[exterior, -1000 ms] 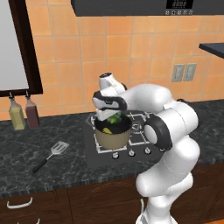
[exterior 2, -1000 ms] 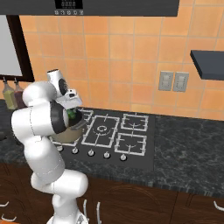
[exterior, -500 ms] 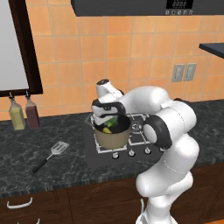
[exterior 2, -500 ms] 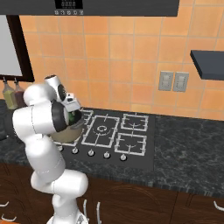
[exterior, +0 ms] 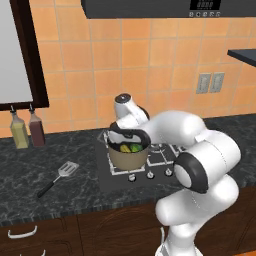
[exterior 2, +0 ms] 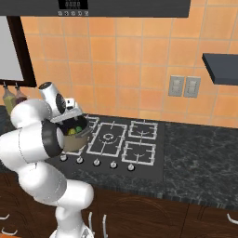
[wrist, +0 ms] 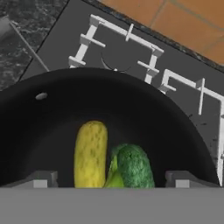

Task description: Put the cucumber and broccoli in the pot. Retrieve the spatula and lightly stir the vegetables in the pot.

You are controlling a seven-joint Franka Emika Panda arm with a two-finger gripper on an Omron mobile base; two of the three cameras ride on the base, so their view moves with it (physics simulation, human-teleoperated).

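Both vegetables, the cucumber (wrist: 90,153) and broccoli (wrist: 133,166), lie side by side in the pot (exterior: 128,156), ready for stirring. The tool (wrist: 112,178) hangs above them, spread wide and empty. The spatula (exterior: 59,176) waits on the worktop (exterior: 60,195) at nine o'clock of the pot.

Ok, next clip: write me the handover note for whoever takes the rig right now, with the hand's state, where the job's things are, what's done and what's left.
Hand: open, holding nothing, poised just over the pot's mouth.
Pot: on the stove's front-left burner.
Vegetables: both in the pot, side by side and touching; yellow-green cucumber beside the darker green broccoli.
Spatula: lying flat on the dark counter to the left of the stove, untouched.
Done: cucumber and broccoli are in the pot.
Left: lift clear, fetch the spatula, and stir the vegetables lightly.
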